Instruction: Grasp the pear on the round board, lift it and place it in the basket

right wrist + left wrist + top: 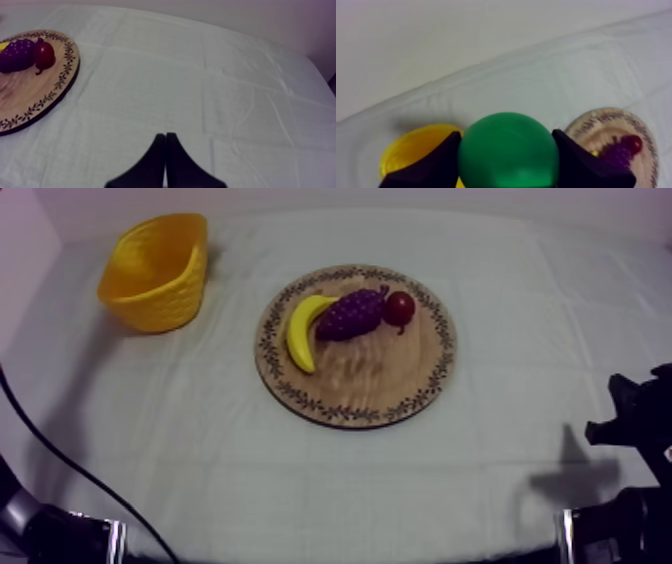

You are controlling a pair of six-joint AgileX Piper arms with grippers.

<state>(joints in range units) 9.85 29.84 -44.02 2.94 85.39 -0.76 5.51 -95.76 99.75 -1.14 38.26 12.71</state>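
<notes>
While the left gripper (506,134) is clenched round the pear (508,150), its two black fingers (431,167) pressing the green fruit from either side, the right gripper (166,137) is closed on nothing, its fingers lying together as a narrow wedge above bare cloth (200,90).

The pear is in the left gripper's grasp, off the board and outside the basket. Past the pear, the basket (416,145) lies behind one finger and the board (606,122) behind the other, with the grapes (616,152) and the red fruit (632,144) on it.

From above, the basket (158,270) sits at the far left of the table, tilted, its mouth turned upward. The board (400,378) lies near the middle, well apart from the basket. On its far half the banana (303,331) lies at the left, touching the grapes (352,314), and the red fruit (400,307) is just right of the grapes. The near half of the board is bare wood.

The right arm (635,428) sits low at the right edge, well apart from the board. From the right gripper, the board (30,95) lies far to the left.
</notes>
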